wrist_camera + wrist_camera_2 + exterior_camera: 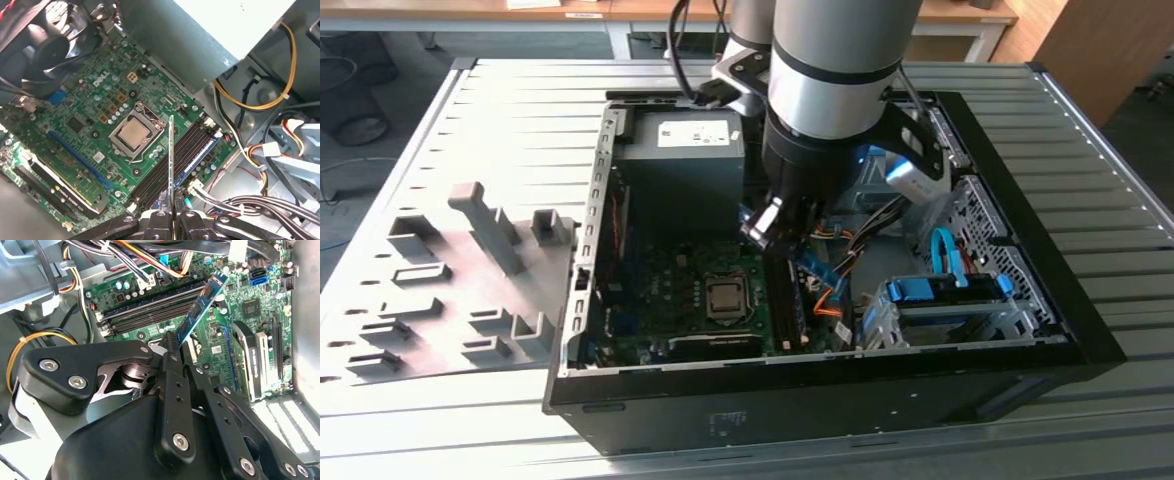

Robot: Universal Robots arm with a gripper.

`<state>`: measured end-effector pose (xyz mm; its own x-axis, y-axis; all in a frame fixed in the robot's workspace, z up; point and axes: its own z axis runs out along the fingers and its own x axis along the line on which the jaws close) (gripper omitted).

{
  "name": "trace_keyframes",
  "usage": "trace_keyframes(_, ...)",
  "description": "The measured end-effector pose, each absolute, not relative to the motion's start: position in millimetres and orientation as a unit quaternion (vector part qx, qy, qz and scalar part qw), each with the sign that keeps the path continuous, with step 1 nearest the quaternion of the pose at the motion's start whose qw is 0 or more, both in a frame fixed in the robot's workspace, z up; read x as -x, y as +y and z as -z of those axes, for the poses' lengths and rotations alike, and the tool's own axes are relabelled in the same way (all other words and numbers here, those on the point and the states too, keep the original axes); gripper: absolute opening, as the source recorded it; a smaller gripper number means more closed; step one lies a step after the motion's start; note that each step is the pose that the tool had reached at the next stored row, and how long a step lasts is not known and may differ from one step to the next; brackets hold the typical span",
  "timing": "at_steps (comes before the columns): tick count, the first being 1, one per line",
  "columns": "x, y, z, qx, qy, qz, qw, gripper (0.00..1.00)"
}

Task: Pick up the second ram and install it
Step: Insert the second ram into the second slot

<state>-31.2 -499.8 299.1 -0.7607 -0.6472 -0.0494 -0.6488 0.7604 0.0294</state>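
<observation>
My gripper [172, 342] is shut on the second ram [202, 302], a narrow blue-green stick with black chips, gripping it between its ends. In the first wrist view the ram [171, 160] shows edge-on, rising from the gripper [172, 216] and hanging above the row of black memory slots [165, 172] beside the processor socket [134, 134]. The stick is tilted and clear of the board. In the exterior view the gripper [778, 238] is inside the open computer case [1014, 250], with the ram [815, 266] slanting down toward the motherboard [667, 290].
Grey holder blocks [487, 235] stand on a plate at the exterior view's left. The power supply [680, 150], cable bundles [260, 150], a drive cage [947, 295], a fan [45, 45] and an expansion card [250, 360] crowd the slots.
</observation>
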Motion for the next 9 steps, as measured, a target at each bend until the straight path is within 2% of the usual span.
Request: trace_keyframes(9,31.2,-499.8,-298.9,0.314,0.949,-0.022,0.019,0.14)
